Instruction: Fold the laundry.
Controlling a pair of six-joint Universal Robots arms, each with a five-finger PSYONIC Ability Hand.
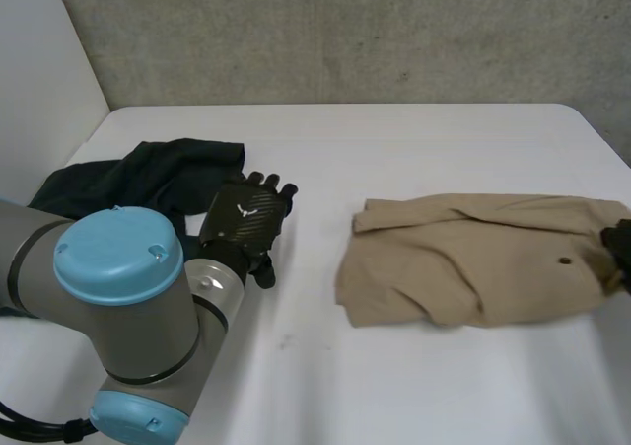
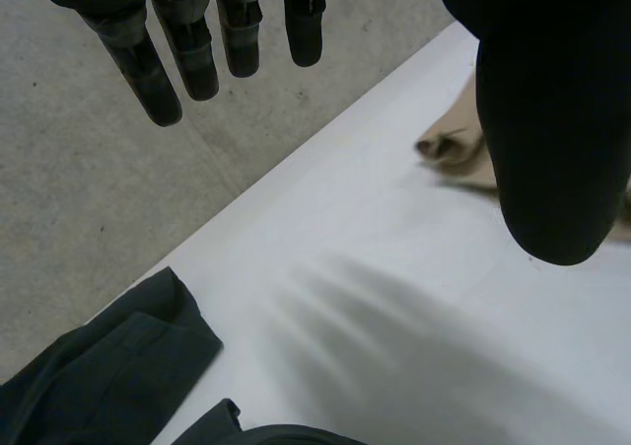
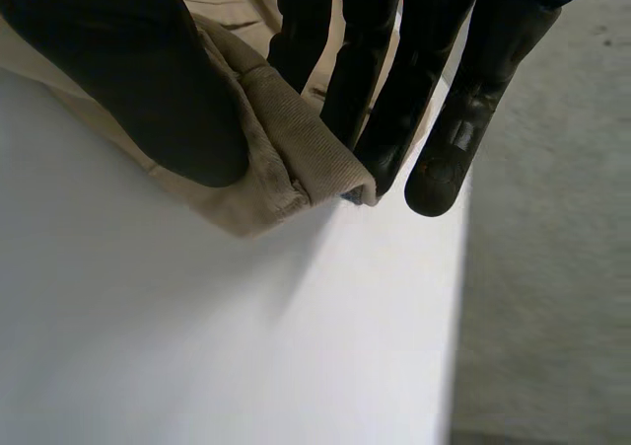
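A tan garment (image 1: 473,258) lies crumpled on the right half of the white table (image 1: 394,386). My right hand (image 1: 618,246) sits at its right end. In the right wrist view the thumb (image 3: 148,90) and the fingers (image 3: 370,80) pinch a thick fold of the tan garment (image 3: 296,139) between them. A dark green garment (image 1: 138,174) lies bunched at the table's left. My left hand (image 1: 246,218) hovers just right of it with straight fingers (image 2: 187,50) and holds nothing; bare table lies below those fingertips.
The table's far edge shows past my right hand's fingers, with the grey wall beyond. A grey wall stands behind the table's far edge (image 1: 345,107). Bare table surface lies between the two garments.
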